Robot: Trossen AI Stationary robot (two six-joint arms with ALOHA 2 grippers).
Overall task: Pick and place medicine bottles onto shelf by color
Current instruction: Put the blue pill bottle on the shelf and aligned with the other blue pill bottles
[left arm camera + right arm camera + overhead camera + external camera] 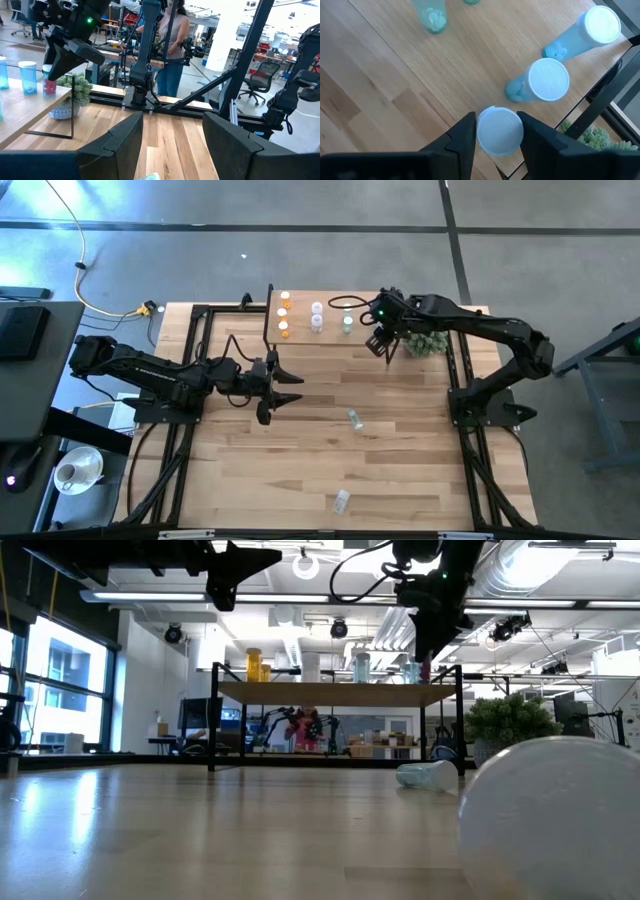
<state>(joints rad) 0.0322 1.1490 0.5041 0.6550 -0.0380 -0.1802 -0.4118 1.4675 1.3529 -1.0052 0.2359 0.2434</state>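
Fig. View of my two arms over the light-wood counter (400,470). My right pincer (497,126) hangs over the right end of the shelf (380,90), close to its black-framed edge, with the green plant (430,340) just past that edge; the room to move lies toward the bare board on the shelf's inner side. Its fingers (462,137) are opening at the white cap of an upright bottle (500,137), one finger to each side. Two blue bottles (547,82) stand just beside it, toward the edge. Orange bottles (284,315) stand at the shelf's far left end. My left pincer (275,387) hovers released and holding nothing above the counter's left middle, well apart from the shelf. Two loose bottles (354,418) lie on open counter. Beyond lies a workshop where a person (172,45) stands.
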